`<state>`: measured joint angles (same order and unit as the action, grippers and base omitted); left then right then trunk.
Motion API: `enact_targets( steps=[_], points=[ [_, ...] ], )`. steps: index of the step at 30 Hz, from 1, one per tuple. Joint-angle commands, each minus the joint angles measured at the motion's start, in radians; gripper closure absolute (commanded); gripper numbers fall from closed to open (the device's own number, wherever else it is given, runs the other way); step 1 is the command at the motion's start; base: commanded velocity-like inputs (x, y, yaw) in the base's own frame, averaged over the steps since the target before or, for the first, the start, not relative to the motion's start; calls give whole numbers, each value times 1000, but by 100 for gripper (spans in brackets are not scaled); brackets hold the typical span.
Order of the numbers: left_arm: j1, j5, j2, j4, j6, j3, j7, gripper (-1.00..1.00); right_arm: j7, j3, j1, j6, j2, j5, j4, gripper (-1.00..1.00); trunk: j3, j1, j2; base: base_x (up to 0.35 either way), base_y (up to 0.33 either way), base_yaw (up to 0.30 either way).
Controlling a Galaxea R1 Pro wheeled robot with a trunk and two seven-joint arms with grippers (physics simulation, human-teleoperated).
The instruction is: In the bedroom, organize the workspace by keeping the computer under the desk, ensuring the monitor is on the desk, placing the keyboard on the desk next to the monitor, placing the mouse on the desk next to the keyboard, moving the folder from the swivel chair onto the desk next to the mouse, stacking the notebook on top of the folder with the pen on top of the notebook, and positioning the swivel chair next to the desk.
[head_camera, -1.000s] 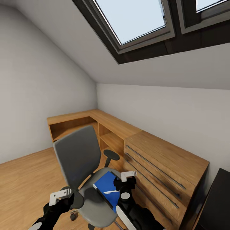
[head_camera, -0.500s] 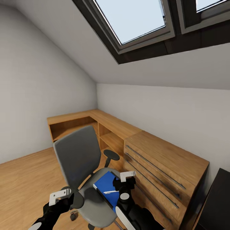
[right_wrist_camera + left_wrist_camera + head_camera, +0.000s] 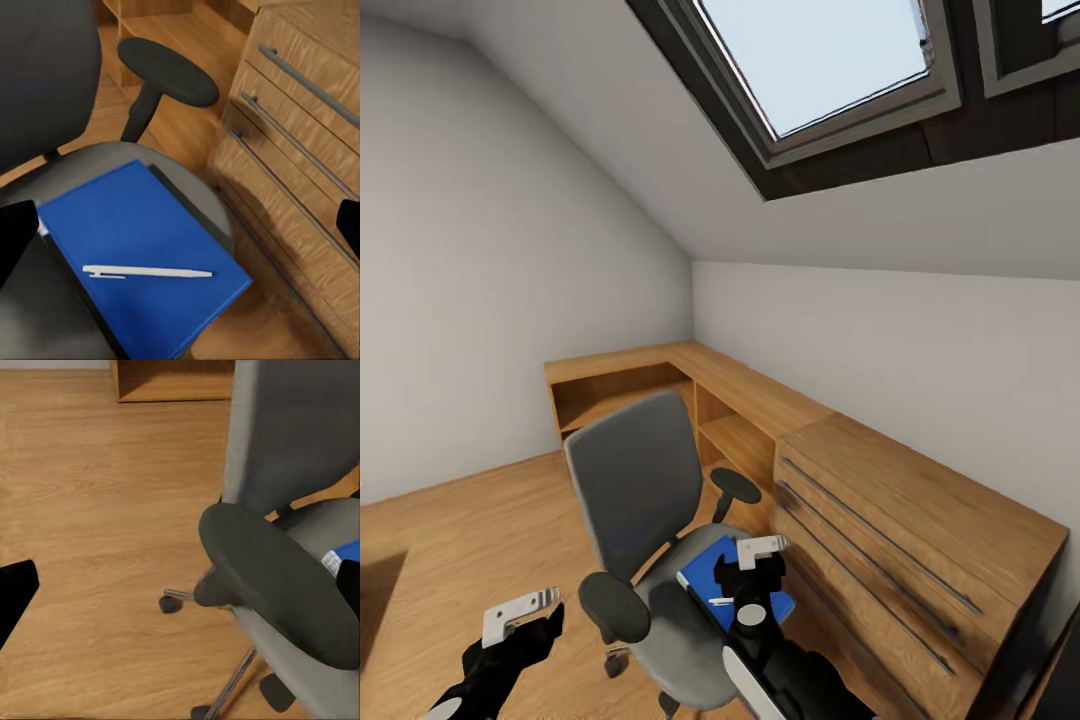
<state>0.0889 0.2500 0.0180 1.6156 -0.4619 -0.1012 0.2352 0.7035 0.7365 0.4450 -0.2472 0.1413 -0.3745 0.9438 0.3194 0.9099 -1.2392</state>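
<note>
I hover my right claw, fingers spread, over the folder lying lower centre on the swivel chair seat. I'd lift the pen off first, gently.

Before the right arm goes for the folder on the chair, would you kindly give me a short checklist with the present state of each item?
1. Folder lies flat on the swivel chair seat: ok.
2. Pen rests loose on top of the folder, may roll off when lifted: not ok.
3. Right end effector hovers above the folder: ok.
4. Right end effector open wide enough: cannot tell.
5. Left end effector clear of the chair's near armrest: ok.
</note>
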Motion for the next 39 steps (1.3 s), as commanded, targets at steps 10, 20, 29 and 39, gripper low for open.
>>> enact_targets(
  steps=[10,20,29,39],
  points=[
    [1,15,0,-6,1,-151,3,-100,1,2,1,-8,-16,-4,6,-100,2,0,-1,0,0,275],
    [2,18,-1,-105,5,-272,0,-100,-50,2,1,-20,-67,-4,38,-100,6,0,-1,0,0,244],
    [2,12,1,-260,61,-288,0,-100,-254,5,1,-62,-191,-5,133,-100,6,0,-1,0,0,46],
    [2,11,-1,-356,213,-255,-1,-100,-978,-274,23,-290,-373,71,135,-100,6,0,-1,0,0,2]
  ],
)
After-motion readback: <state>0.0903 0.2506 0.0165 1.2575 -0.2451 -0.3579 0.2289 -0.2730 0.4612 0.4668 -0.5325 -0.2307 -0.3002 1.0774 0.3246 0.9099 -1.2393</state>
